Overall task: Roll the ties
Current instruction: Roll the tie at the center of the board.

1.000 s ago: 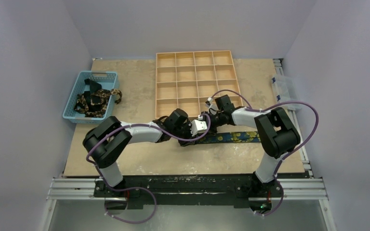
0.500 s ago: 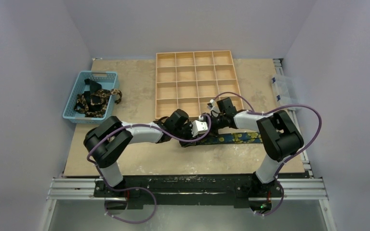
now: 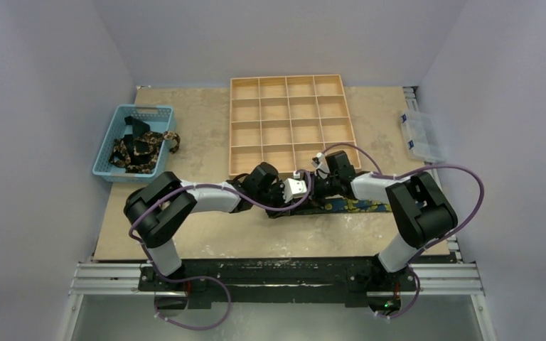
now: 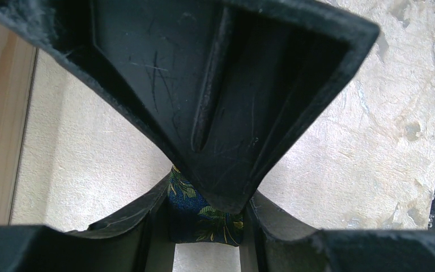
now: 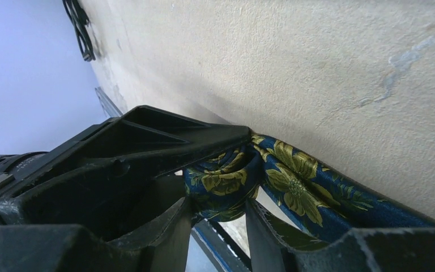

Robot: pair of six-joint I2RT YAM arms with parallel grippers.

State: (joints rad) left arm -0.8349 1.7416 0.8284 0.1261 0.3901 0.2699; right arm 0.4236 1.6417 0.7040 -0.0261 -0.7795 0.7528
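Top view: bright, even overhead light. Soft, faint shadows lie under the arms [image 3: 210,193] on the table [image 3: 199,142]. Walls carry a cool lilac cast and lines bend slightly at the frame edges. Small print detail is lost.

Left wrist view: black fingers [image 4: 232,102] are hard against the lens, underexposed and soft-edged. The table behind is very bright, near washed out at right. The tie [image 4: 204,218] is dim but readable.

Right wrist view: the tie print is crisp and saturated. The near fingers at the bottom are blurred, and the far table grain is soft.

A robotics lab cell: plain walls [image 3: 43,85] box in a table [image 3: 199,142], 2 arms [image 3: 206,193] bolted to its aluminium rail [image 3: 277,286].
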